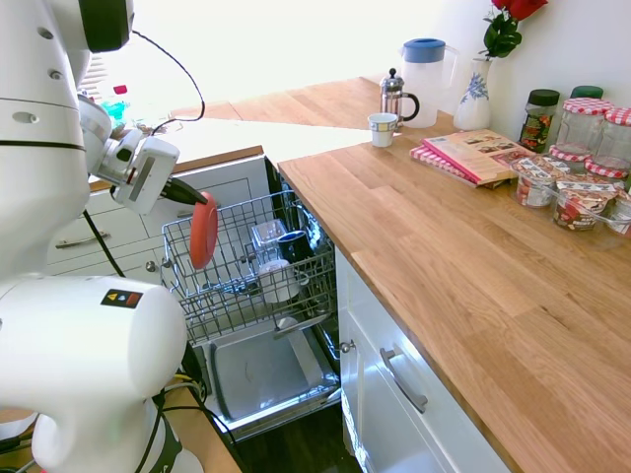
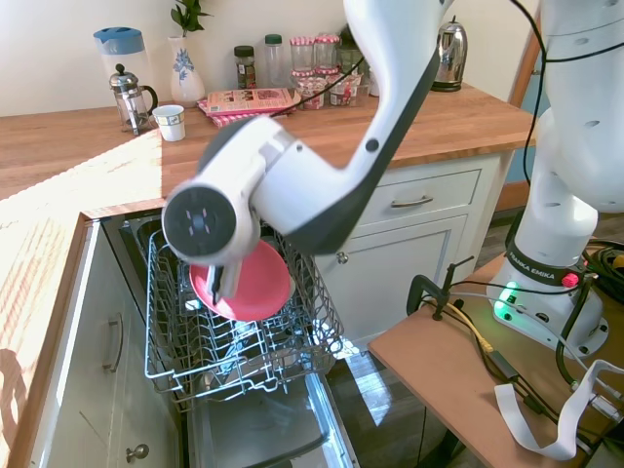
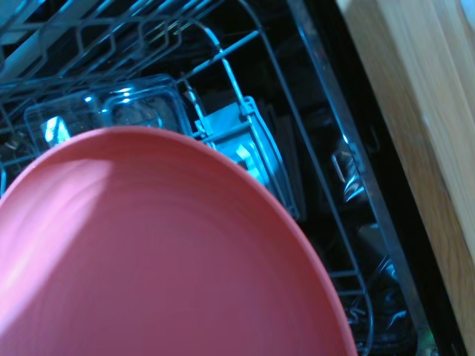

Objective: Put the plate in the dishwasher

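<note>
plate (image 1: 203,231) clamped on edge (upright), gripper (image 1: 193,193)

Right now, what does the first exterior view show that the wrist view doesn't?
Only the first exterior view shows the gripper shut on the plate, held on edge over the rack, plus the countertop's book and jars. Only the wrist view shows a clear container beneath the plate up close. Both show the plate and the dishwasher rack.

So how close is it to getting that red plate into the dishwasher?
Well along. The dishwasher is open, its rack pulled out. The gripper holds the plate on edge over the rack. Left: lower it between the wires and let go. Whether it touches the rack yet, I cannot tell.
</note>
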You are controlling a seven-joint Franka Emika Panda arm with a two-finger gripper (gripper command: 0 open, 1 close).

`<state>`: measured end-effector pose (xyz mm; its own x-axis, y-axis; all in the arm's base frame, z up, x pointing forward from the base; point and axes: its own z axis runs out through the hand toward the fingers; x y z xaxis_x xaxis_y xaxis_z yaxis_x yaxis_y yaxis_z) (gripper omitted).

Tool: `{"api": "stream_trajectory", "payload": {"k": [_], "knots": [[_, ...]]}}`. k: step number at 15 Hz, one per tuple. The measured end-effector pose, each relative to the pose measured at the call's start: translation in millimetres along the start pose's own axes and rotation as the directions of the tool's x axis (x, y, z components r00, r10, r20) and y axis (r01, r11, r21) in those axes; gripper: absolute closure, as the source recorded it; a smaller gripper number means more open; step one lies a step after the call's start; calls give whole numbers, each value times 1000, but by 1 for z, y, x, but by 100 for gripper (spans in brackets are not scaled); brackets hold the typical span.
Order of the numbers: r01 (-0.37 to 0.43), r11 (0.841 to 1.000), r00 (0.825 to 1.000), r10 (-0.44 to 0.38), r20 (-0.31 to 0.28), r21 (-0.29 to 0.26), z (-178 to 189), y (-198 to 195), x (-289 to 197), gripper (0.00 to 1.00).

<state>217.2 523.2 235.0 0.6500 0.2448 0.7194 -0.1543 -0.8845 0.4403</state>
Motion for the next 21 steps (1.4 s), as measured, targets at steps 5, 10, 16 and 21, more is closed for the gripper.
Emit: {"api": "stream_trajectory", "payload": {"k": [5, 10, 16, 21], "knots": [[113, 990, 983, -123, -136, -79, -13, -80, -71, 100], [153, 979, 988, -153, 7, -138, -17, -113, -52, 0], [282, 929, 931, -205, 301, -240, 15, -106, 1, 0], [324, 918, 892, -214, 399, -230, 19, -103, 17, 0]]}}
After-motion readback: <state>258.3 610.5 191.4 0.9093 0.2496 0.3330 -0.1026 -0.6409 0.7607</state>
